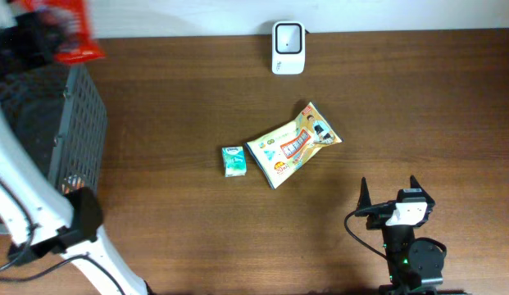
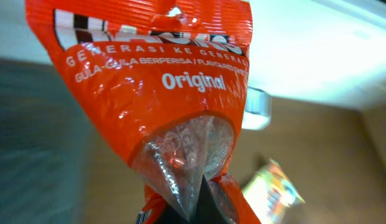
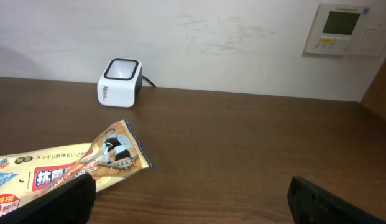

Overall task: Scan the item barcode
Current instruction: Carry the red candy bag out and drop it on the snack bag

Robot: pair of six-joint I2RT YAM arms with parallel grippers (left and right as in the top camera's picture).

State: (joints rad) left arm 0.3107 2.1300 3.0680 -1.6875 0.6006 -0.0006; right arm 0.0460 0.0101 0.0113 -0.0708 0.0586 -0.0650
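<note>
Hovering red packet [image 2: 161, 93] beside basket [image 1: 88, 115] rim, scanner [image 1: 288, 47] well apart

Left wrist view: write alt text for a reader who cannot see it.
A red-orange candy bag printed "Original" fills the frame, pinched at its lower end by the left gripper. Behind it, blurred, a white barcode scanner stands on the brown table, with a yellow snack packet nearer the camera.

Open tabletop [image 1: 402, 98] lies between scanner [image 1: 288, 37] and yellow packet [image 1: 293, 144]; basket [image 1: 84, 123] flanks the left.
</note>
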